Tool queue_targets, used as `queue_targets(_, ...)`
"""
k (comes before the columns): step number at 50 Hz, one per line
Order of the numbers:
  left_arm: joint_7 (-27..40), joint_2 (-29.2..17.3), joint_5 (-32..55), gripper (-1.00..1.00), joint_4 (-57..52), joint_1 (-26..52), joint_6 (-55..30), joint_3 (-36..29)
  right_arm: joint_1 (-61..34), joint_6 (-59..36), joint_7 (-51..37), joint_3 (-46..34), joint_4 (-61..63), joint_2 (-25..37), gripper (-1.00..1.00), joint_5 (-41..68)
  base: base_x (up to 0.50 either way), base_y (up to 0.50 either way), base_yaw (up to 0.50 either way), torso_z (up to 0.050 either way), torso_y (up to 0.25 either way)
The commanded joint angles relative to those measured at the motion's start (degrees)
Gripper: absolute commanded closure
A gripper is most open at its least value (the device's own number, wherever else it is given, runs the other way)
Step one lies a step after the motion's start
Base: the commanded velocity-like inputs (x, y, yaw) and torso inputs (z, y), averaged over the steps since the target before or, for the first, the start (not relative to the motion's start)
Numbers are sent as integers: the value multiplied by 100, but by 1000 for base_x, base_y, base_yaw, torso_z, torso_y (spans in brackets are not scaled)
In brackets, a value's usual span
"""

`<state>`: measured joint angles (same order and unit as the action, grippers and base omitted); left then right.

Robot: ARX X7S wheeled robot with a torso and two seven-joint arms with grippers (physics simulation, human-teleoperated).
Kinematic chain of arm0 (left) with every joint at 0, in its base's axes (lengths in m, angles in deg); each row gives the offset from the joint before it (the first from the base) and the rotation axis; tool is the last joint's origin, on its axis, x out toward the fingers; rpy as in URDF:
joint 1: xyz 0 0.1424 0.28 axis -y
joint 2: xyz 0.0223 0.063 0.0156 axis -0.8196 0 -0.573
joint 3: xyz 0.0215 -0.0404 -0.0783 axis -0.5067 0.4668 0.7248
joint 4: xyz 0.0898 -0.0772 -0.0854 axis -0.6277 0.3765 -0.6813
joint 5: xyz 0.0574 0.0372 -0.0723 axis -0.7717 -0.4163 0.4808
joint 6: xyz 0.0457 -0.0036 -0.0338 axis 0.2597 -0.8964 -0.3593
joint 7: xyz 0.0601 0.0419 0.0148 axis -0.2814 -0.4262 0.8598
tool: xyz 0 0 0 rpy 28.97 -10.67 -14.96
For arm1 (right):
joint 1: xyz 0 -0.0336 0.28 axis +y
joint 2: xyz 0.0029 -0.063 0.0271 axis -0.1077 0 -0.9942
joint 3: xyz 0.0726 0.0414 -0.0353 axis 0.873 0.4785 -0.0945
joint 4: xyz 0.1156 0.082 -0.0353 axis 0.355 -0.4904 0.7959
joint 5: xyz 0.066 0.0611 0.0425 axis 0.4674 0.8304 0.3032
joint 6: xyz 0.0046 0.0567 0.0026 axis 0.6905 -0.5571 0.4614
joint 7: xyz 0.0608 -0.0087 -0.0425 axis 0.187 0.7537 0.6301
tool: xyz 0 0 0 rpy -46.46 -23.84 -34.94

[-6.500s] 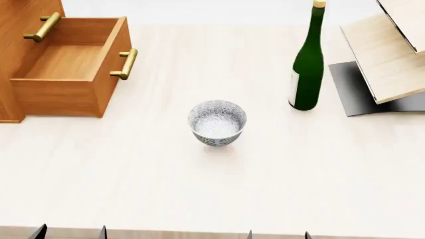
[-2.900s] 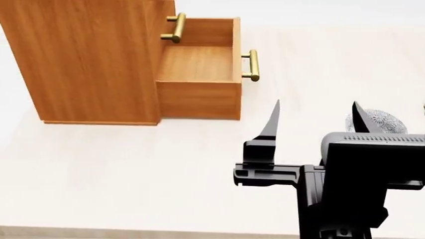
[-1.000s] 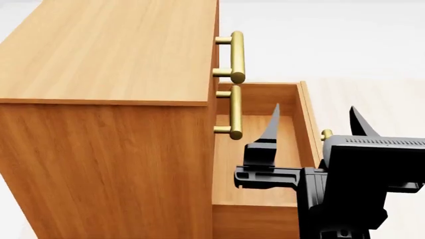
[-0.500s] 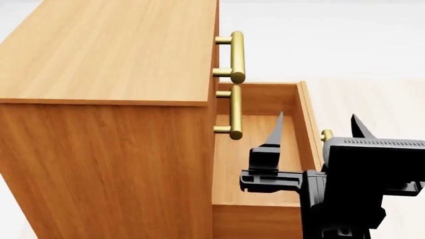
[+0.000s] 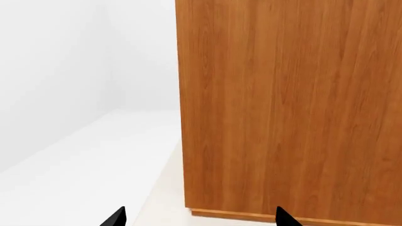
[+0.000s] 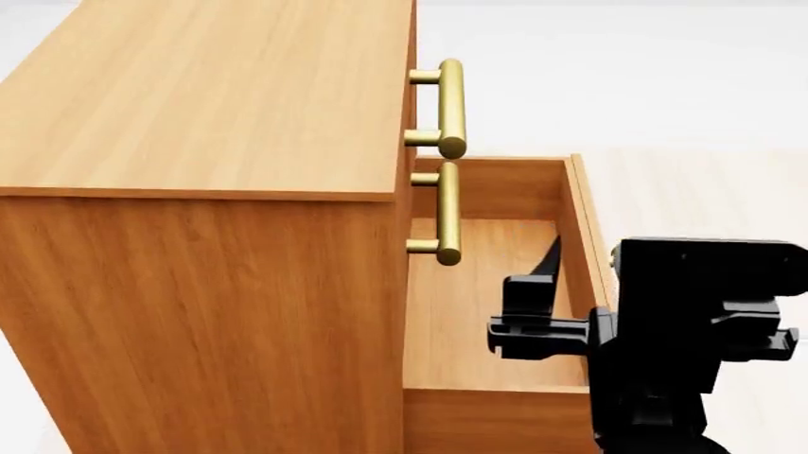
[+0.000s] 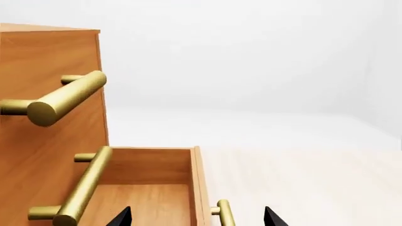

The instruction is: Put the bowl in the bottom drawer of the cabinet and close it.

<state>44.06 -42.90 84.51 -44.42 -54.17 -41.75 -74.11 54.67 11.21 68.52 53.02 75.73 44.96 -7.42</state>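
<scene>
The bottom drawer (image 6: pixel 486 303) of the cabinet (image 6: pixel 202 189) is seen pulled out and empty, and the right gripper (image 6: pixel 555 274) is held over the drawer's front wall, jaws spread apart with nothing between them. The bowl is not seen in any view now (so which way it lies from either gripper cannot be told), and it must be found before it can be picked up. The left gripper (image 5: pixel 197 217) is held by the plain side of the cabinet with its tips wide apart and empty, so the right one looks nearer to the drawer.
</scene>
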Motion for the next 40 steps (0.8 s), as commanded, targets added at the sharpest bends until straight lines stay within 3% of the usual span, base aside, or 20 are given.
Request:
queue_targets(1,10,-15,12,-100,76,33,50,-25,-322,-226,108,-10,-654,45,-100,77,0,0,0,0,0)
queue_targets(40,105,-92,59,-100,25,21,37,-92,-856,-660,297,0,-2079,60,-100,280,0,0,0,0,0)
